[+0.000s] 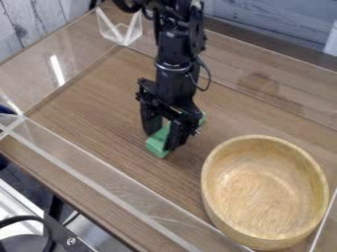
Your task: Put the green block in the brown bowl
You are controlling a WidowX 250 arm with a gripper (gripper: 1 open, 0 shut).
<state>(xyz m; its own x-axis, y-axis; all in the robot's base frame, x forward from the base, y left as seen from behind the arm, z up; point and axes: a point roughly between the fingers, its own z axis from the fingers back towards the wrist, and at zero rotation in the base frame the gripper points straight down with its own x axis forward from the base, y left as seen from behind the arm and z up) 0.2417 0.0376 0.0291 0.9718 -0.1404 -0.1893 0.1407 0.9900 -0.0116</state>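
Observation:
The green block lies on the wooden table, left of the brown bowl, which sits empty at the front right. My gripper points down at the table over the block. One black finger stands on each long side of it, pressed close against the green, so the jaws are shut on the block. Only the block's near end, a strip between the fingers and a bit of its far end past the right finger show. The block still rests on the table surface.
Clear acrylic walls fence the tabletop on the front and left. A small clear acrylic stand is at the back left. Black cables hang below the front left corner.

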